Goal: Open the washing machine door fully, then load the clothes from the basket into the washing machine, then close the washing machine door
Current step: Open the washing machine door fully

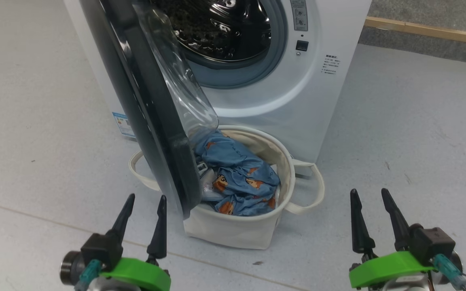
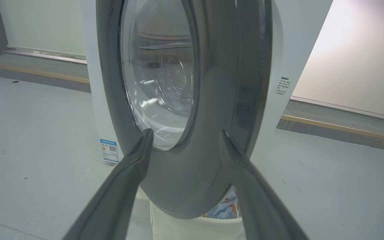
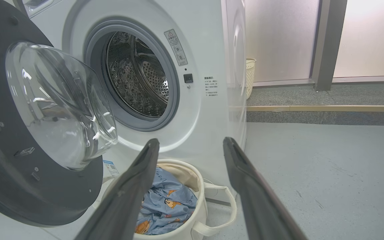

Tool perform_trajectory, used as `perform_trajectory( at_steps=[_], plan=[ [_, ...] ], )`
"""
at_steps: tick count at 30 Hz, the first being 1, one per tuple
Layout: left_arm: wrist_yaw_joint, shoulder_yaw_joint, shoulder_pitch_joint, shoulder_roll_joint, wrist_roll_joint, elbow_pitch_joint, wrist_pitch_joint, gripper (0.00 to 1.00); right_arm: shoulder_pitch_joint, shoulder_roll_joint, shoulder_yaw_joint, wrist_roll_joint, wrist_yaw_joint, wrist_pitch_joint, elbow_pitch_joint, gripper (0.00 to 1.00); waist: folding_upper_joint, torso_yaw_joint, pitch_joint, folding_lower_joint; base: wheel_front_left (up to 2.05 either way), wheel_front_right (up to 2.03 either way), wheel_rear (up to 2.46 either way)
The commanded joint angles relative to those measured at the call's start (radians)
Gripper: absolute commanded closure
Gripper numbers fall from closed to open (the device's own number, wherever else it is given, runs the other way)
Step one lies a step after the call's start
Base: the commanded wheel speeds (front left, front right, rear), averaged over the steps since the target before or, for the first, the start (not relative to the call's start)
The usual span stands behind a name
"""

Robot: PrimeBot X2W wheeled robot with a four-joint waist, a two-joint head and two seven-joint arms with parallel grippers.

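L gripper [image 1: 147, 198] and R gripper [image 1: 370, 196] both spread wide, nothing held, fingers pointing toward washer [image 1: 297, 101], hovering low over grey floor [image 1: 419, 141]. L sits just beside lower edge of washer door [image 1: 152, 121]; can't tell if touching. R well apart from it, off to basket's right. Door swung out edge-on, approx. perpendicular to washer front, glass bowl [image 1: 176, 81] facing R side, bottom rim overhanging left part of basket [image 1: 233, 232]. Basket on floor right against washer front, below drum [image 1: 225, 28] opening. Clothes [image 1: 241, 178], blue w/ bear print, piled inside basket.
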Motion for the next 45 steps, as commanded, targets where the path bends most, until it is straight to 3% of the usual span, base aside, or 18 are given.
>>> perform_trajectory(
  at_steps=[1,15,20,24,30,35,36,37,38,41,45],
  plan=[
    [0.008,0.024,-0.018,0.013,0.014,-0.024,-0.012,0.0,-0.015,0.001,0.021,-0.004,0.006,-0.012,-0.025,0.0,-0.0001,0.002,-0.001,0.0001,0.0,0.0,0.0],
    [0.014,0.026,-0.027,0.013,0.013,-0.038,-0.012,0.0,-0.029,0.001,0.019,-0.002,0.006,-0.012,0.0,0.0,-0.0001,0.008,0.018,0.0,0.0,0.0,0.0],
    [0.018,0.031,-0.029,0.013,-0.007,-0.12,-0.012,0.0,-0.039,0.001,0.014,0.005,0.006,-0.012,0.005,0.0,-0.0001,0.01,0.025,0.0,0.0,0.0,0.0],
    [0.031,0.041,-0.039,0.013,0.02,-0.298,-0.012,0.0,-0.046,0.001,0.009,0.005,0.006,-0.012,0.005,0.0,-0.0001,0.013,0.035,0.0,0.0,0.0,0.0],
    [-0.017,-0.055,-0.025,0.013,-0.013,-0.457,-0.012,0.0,-0.06,0.001,0.006,0.006,0.006,-0.012,0.018,0.0,-0.0001,0.011,0.044,0.0,0.0,0.0,0.0],
    [-0.039,-0.161,-0.024,0.013,-0.031,-0.377,-0.012,0.0,-0.074,0.001,0.019,0.013,0.006,-0.012,0.03,0.0,-0.0001,-0.011,0.047,0.0,0.0,0.0,0.0],
    [-0.041,-0.178,-0.03,0.013,-0.043,-0.353,-0.012,0.08,-0.077,0.001,0.019,0.014,0.006,-0.012,0.033,0.0,-0.0001,-0.016,0.048,0.0,0.0,0.0,0.0],
    [-0.043,-0.195,-0.036,0.013,-0.053,-0.325,-0.012,0.6,-0.079,0.001,0.019,0.017,0.006,-0.012,0.035,0.0,-0.0001,-0.021,0.049,0.0,0.0,0.0,0.0],
    [-0.045,-0.21,-0.045,0.013,-0.057,-0.294,-0.012,1.0,-0.082,0.001,0.019,0.019,0.006,-0.012,0.039,0.0,-0.0001,-0.027,0.049,0.0,0.0,0.0,0.0],
    [-0.034,-0.239,-0.082,0.013,-0.072,-0.2,-0.012,1.0,-0.088,0.001,0.025,0.027,0.006,-0.012,0.047,0.0,-0.0001,-0.04,0.053,0.0,0.0,0.0,0.0],
    [0.025,-0.237,-0.151,0.013,-0.089,-0.082,-0.012,1.0,-0.093,0.001,0.035,0.034,0.006,-0.012,0.058,0.0,-0.0001,-0.05,0.058,0.0,0.0,0.0,0.0]
  ],
)
